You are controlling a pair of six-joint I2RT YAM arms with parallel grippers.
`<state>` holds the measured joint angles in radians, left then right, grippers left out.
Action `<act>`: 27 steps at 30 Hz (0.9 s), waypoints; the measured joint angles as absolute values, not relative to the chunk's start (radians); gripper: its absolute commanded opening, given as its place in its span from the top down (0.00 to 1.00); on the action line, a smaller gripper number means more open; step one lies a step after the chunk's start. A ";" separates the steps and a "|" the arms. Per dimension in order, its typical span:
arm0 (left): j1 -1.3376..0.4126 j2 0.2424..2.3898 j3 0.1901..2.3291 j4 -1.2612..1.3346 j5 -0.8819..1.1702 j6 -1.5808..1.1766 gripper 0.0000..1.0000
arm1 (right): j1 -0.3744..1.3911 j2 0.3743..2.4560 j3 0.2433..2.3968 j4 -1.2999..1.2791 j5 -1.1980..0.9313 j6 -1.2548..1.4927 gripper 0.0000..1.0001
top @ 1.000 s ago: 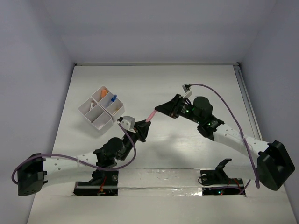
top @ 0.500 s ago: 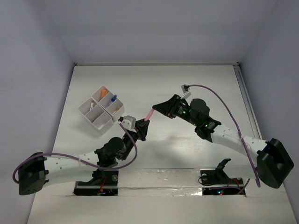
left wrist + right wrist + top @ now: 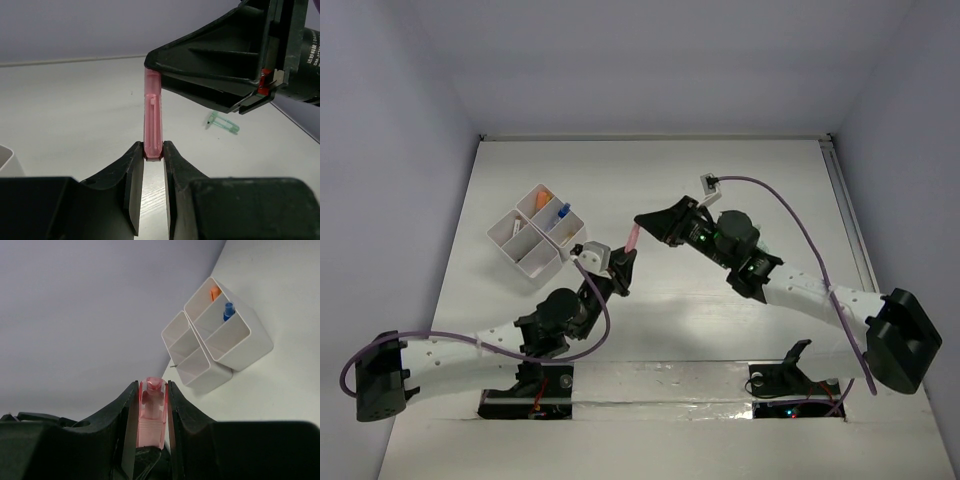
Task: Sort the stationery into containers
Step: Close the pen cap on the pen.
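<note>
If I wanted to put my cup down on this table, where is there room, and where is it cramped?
Bare: the table's far stretch between back wall and arms, and its right side by the rail. Crowded: the middle, where left gripper and right gripper pinch the pink marker, a green piece lying nearby, and around the white tray.

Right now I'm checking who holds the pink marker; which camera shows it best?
Left wrist: the pink marker shows most of its length, its lower end pinched in the left gripper, its top in the right gripper. Right wrist shows only one end between its fingers; top external shows a pink sliver.
</note>
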<state>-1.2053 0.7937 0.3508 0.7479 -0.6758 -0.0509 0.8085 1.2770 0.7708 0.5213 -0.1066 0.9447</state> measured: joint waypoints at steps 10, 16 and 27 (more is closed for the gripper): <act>-1.184 0.797 0.410 0.675 -0.642 0.010 1.00 | 0.895 1.317 0.787 0.585 0.062 0.893 1.00; -1.147 0.797 0.410 0.608 -0.582 -0.001 1.00 | 0.901 1.321 0.751 0.613 0.104 0.895 1.00; -1.116 0.699 0.425 0.600 -0.586 -0.103 0.44 | 0.943 1.343 0.865 0.455 0.068 0.831 1.00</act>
